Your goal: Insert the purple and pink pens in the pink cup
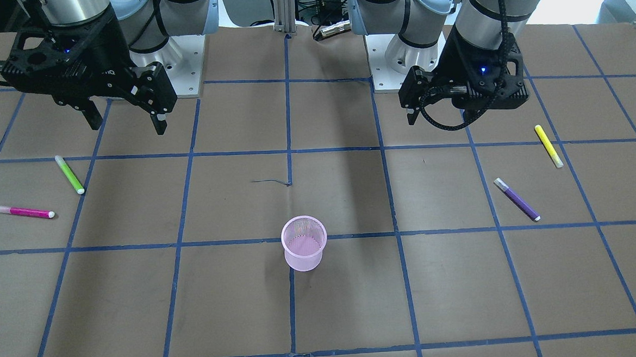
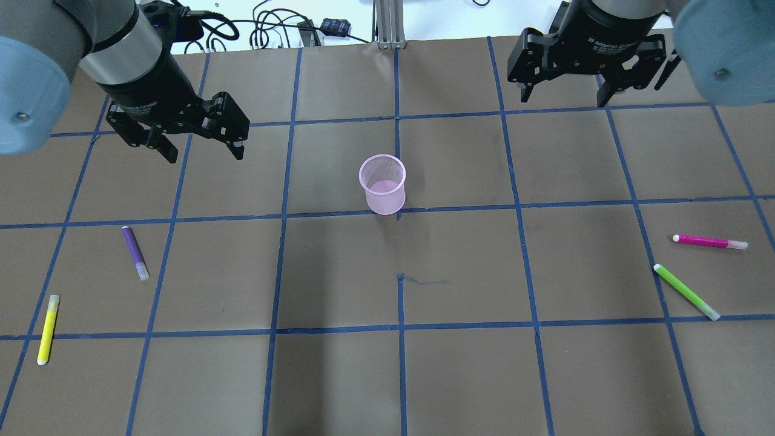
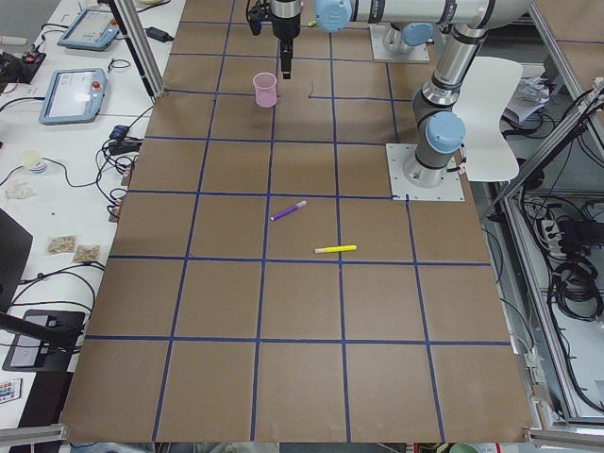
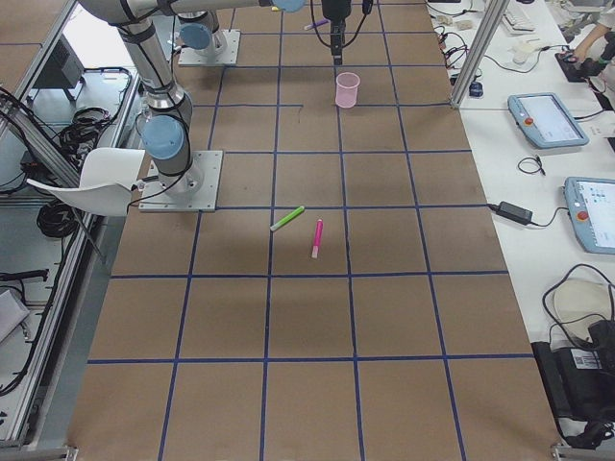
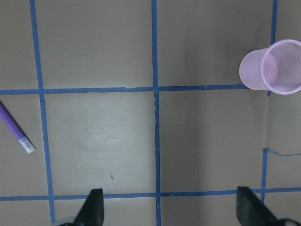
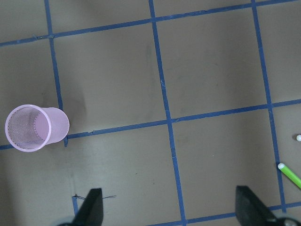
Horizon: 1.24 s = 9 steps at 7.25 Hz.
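Note:
The pink mesh cup point(image 2: 382, 184) stands upright and empty at mid-table point(image 1: 304, 243). The purple pen point(image 2: 134, 252) lies flat on my left side point(image 1: 516, 199). The pink pen point(image 2: 709, 242) lies flat on my right side point(image 1: 25, 212). My left gripper point(image 2: 203, 151) hovers open and empty, left of the cup and right of the purple pen. Its wrist view shows the cup point(image 5: 272, 70) at upper right and the purple pen point(image 5: 16, 128) at the left edge. My right gripper point(image 2: 563, 97) hovers open and empty, far right of the cup. Its wrist view shows the cup point(image 6: 35, 128) at left.
A yellow pen point(image 2: 48, 329) lies near the purple one on my left side. A green pen point(image 2: 686, 292) lies beside the pink one on my right side. The table is brown paper with a blue tape grid point(image 2: 399, 215).

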Tool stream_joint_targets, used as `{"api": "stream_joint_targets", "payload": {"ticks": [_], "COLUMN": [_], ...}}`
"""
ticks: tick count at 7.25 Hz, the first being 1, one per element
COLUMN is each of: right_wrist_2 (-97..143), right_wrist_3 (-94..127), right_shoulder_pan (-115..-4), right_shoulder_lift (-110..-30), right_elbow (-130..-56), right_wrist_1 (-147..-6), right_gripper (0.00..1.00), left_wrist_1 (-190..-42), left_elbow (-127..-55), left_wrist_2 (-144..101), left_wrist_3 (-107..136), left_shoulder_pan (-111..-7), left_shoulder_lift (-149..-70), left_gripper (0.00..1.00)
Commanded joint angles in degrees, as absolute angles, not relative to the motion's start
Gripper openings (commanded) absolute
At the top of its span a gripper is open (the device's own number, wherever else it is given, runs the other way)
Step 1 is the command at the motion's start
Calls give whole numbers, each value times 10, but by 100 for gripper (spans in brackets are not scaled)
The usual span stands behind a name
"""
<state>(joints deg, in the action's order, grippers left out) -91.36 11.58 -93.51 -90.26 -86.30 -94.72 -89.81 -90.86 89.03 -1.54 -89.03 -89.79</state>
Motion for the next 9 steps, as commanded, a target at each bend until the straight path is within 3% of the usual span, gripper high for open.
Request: {"api": "stream_joint_targets", "payload": {"ticks": [1, 6, 9], "right_wrist_2": [-914, -914, -915], "right_wrist_3": [117, 105, -92], "right_shoulder_pan": [-936, -935, -926], "right_shoulder_lift": [-903, -904, -906], "right_elbow": [-863, -853, -854], "right_wrist_1": [-948, -930, -906], "right_gripper": [100, 100, 100], "left_wrist_1": [-895, -894, -887], "left_elbow": [-909, -910, -911], "left_wrist_2": [889, 894, 893], "left_wrist_3": [-20, -21, -21], "left_shoulder_pan": [-889, -885, -878], "left_shoulder_lift": [-896, -898, -903], "left_gripper": [100, 100, 100]}}
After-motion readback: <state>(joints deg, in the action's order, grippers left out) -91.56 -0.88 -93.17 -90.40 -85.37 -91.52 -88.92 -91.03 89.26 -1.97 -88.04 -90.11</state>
